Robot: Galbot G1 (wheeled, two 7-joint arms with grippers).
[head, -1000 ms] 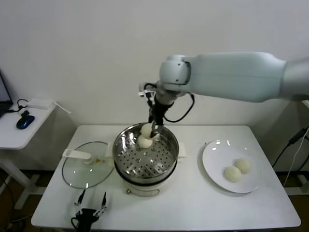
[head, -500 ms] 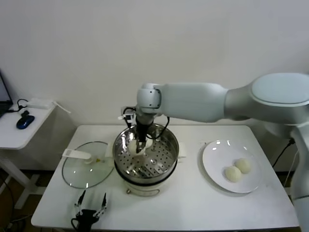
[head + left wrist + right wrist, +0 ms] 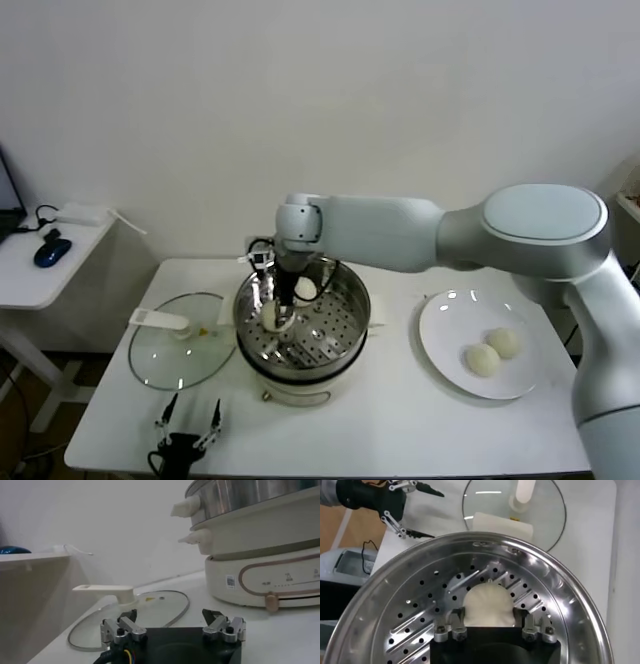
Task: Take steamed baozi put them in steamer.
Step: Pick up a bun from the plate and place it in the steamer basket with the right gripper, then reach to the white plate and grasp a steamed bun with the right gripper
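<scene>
**Right gripper lets go of a bun low inside the steamer**

The right gripper (image 3: 272,318) reaches down into the steamer (image 3: 345,290), at its left half, with its fingers opening around a bun (image 3: 488,605). In the right wrist view the bun sits between the two opening fingers (image 3: 451,626), just above the perforated steel floor, and the steamer wall curves around it on all sides. Whether the bun already touches the floor cannot be told.

A second bun (image 3: 306,288) lies in the steamer just behind and to the right of the gripper, near the back wall. Two more buns (image 3: 484,360) rest side by side on the white plate (image 3: 445,320), well off to the gripper's right on the table (image 3: 400,430).

To the gripper's left, beside the steamer, the glass lid (image 3: 160,355) lies flat on the table with its white handle (image 3: 158,319) pointing away from the pot.

The left gripper (image 3: 187,424) is parked low at the front edge of the table, forward and left of the steamer, with its fingers spread apart and nothing between them. From its wrist view the lid lies just ahead of it and the cream pot base (image 3: 260,580) stands near.
</scene>
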